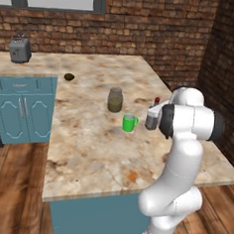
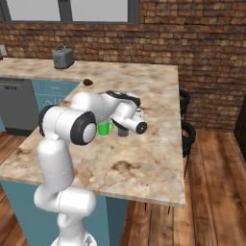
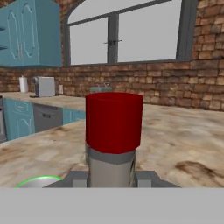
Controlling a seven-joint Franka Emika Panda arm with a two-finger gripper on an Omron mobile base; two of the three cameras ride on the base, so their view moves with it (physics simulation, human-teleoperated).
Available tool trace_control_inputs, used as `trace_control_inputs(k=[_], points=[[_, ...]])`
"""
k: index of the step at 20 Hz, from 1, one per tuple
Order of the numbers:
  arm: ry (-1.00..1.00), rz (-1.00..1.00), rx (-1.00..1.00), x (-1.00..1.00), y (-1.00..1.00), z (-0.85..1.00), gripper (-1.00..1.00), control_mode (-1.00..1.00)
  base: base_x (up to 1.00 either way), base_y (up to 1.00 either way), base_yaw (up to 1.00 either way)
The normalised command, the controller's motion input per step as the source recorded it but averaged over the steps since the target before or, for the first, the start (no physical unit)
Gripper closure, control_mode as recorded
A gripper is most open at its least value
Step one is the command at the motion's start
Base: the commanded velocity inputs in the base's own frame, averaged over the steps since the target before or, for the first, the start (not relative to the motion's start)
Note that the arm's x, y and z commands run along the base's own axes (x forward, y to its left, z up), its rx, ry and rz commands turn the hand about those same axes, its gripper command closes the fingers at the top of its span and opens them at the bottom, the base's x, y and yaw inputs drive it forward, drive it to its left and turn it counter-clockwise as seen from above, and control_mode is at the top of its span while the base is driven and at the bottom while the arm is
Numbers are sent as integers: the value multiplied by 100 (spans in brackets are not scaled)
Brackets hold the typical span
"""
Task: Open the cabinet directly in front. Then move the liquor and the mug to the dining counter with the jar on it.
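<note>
Marbled beige stone of the dining counter (image 1: 96,152) is carrying one jar (image 1: 115,99) holding olive-brown contents, one green mug (image 1: 129,123) and one liquor (image 3: 113,140) bottle. The gripper (image 3: 112,178) is clamping the liquor below its red cap, just beside the mug. One toaster (image 1: 19,49) is sitting well apart on the far counter.

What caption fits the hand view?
Jaws closed on the red-capped liquor above the dining counter, mug rim beside.
</note>
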Motion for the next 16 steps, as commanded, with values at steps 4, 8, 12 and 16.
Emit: trace_control_inputs(k=[4, 8, 12, 16], points=[[0, 0, 0, 32, -4, -30, 100, -100, 0, 0, 0], [0, 0, 0, 34, -2, -29, 100, -100, 0, 0, 0], [0, 0, 0, 39, -2, -27, 100, -100, 0, 0, 0], [0, 0, 0, 31, -1, -33, 100, -100, 0, 0, 0]])
